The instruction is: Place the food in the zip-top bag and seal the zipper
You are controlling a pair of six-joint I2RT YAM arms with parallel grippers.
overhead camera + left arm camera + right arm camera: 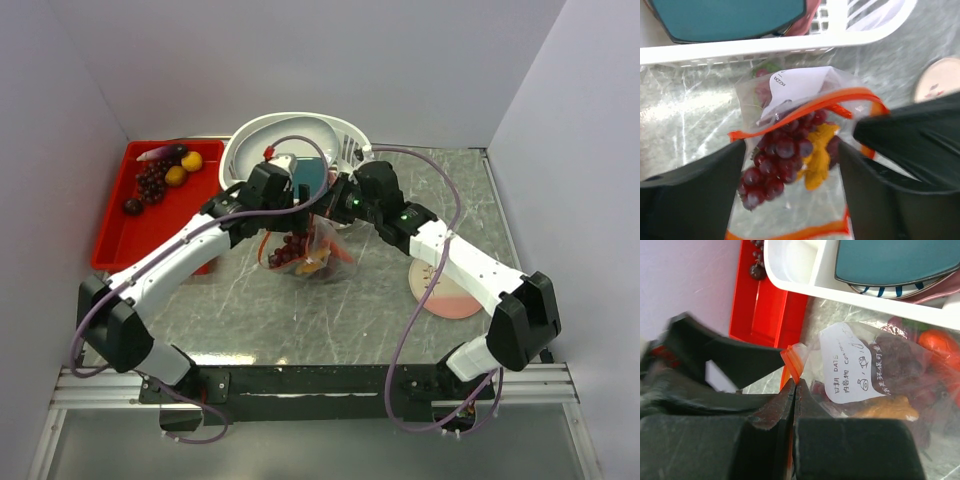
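The clear zip-top bag (325,255) stands mid-table with its mouth open. Its red-orange zipper (805,107) gapes in the left wrist view. Inside lie a dark grape bunch (775,160) and a yellow-orange piece (817,160). The right wrist view shows the labelled bag (875,375) with an orange carrot (940,342) inside. My left gripper (792,165) is open, its fingers either side of the grapes at the mouth; it also shows from above (290,225). My right gripper (795,385) is shut on the zipper strip (792,360) at the bag's corner.
A red tray (115,235) at the left holds grapes (150,182), two yellow fruits (192,160) and an eggplant (165,153). A white slotted basket (250,135) with a teal dish (312,172) stands just behind the bag. A pink-and-cream plate (445,290) lies at the right.
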